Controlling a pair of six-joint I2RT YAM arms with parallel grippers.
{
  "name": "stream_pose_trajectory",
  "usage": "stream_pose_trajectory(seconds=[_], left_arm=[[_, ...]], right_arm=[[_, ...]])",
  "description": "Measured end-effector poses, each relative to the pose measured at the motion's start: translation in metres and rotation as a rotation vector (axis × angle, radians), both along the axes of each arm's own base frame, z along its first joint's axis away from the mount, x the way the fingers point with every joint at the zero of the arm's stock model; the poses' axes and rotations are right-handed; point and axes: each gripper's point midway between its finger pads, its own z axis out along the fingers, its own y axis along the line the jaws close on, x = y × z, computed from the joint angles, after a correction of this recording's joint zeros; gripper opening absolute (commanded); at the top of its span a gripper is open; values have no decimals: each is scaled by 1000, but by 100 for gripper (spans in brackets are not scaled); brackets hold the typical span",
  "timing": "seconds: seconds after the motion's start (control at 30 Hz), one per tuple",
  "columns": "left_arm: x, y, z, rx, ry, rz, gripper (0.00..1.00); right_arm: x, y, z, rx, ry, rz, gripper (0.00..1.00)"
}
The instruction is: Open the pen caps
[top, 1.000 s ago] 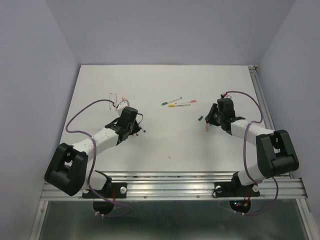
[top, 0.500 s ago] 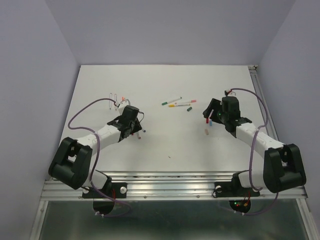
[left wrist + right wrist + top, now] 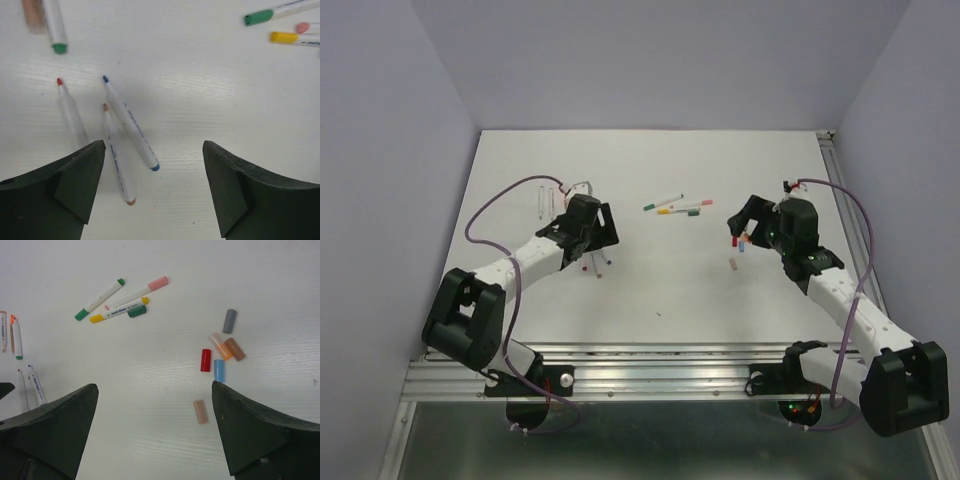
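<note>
Both the left end effector (image 3: 154,150) and the right end effector (image 3: 154,387) are spread wide and hold nothing. Loose pen caps (image 3: 206,360) lie clustered on the desk (image 3: 250,270) below the right arm. Uncapped pens (image 3: 131,129) lie below the left, apparently sorted apart. Three capped pens (image 3: 136,293) wait between both arms.

White arm links (image 3: 535,258), black joints (image 3: 468,322), purple cables (image 3: 485,208), dark jaws.

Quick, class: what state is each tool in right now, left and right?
Left tool: open, holding nothing.
Right tool: open, holding nothing.
</note>
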Motion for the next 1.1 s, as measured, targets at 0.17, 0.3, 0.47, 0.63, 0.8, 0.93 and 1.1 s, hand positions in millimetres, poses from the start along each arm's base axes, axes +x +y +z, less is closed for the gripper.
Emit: stream_pose_trajectory(seconds=[0.17, 0.3, 0.47, 0.63, 0.8, 0.93, 1.1], left_arm=[[40, -30, 54, -5, -129, -154, 99], [97, -68, 94, 19, -245, -306, 99], [169, -118, 106, 80, -318, -481, 99], [205, -156, 84, 155, -323, -600, 99], [206, -192, 46, 204, -283, -710, 99], [203, -210, 22, 227, -259, -766, 99], [202, -215, -5, 244, -220, -791, 99]], right_arm=[[-2, 0, -5, -15, 9, 13, 100], [-3, 2, -9, -22, 22, 32, 100], [-7, 3, -17, -23, 41, 46, 100], [-12, 3, -26, -24, 63, 50, 100], [-13, 4, -26, -22, 64, 55, 100], [-13, 4, -25, -21, 60, 55, 100], [-13, 4, -24, -20, 57, 54, 100]])
